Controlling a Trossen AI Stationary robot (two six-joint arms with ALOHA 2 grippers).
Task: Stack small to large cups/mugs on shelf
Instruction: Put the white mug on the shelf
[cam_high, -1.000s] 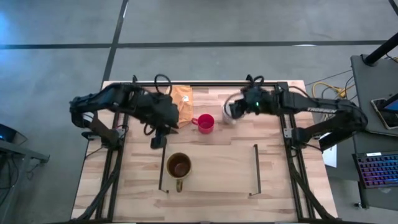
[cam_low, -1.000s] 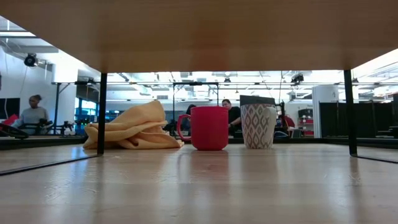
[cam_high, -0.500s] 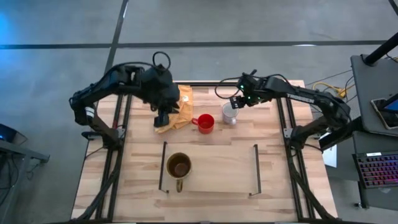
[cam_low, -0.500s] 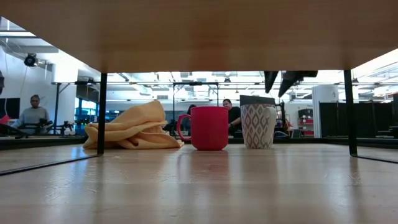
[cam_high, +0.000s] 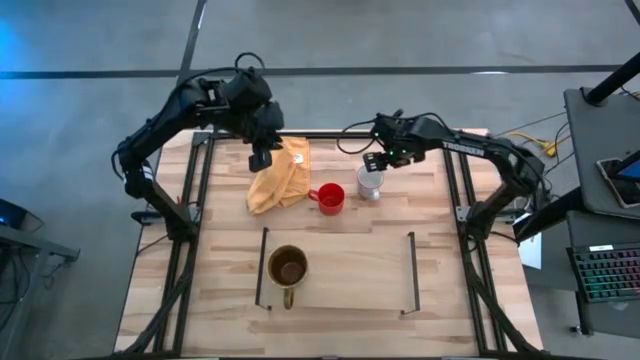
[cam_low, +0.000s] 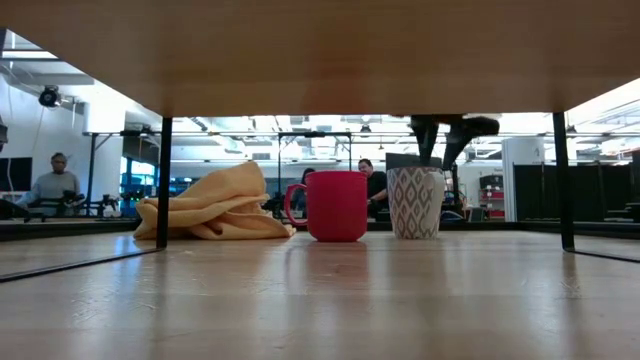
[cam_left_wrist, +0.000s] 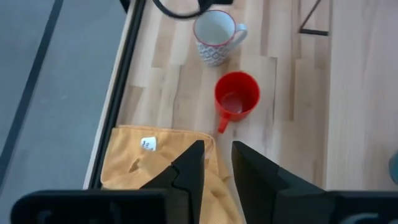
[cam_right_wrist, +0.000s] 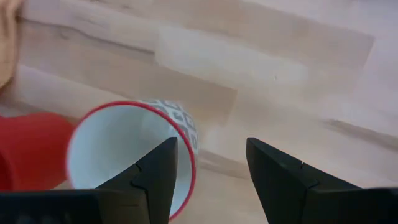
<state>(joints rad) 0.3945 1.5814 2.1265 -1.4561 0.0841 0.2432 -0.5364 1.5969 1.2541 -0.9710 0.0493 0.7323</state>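
The olive-brown mug (cam_high: 287, 268) stands on the left part of the light-wood shelf (cam_high: 350, 282), handle toward the near edge. The small red mug (cam_high: 331, 198) and the patterned white mug (cam_high: 369, 184) stand side by side on the table, beyond the shelf's far edge. My right gripper (cam_high: 374, 160) is open just above the white mug (cam_right_wrist: 124, 155), at its far side; in the low view its fingers (cam_low: 428, 140) end near the rim, and I cannot tell whether they touch it. My left gripper (cam_high: 262, 160) is open, raised over the yellow cloth's far end.
A crumpled yellow cloth (cam_high: 280, 180) lies left of the red mug. Black rails (cam_high: 410, 272) stand at the shelf's short ends, and black frame bars run along the table's left and right sides. People sit in the room beyond the far edge.
My left gripper has drawn back from beside the red mug toward the table's far edge, uncovering the yellow cloth. My right gripper has shifted slightly toward the far edge, and its fingers have come down into the low view over the white mug. The mugs have stayed in place.
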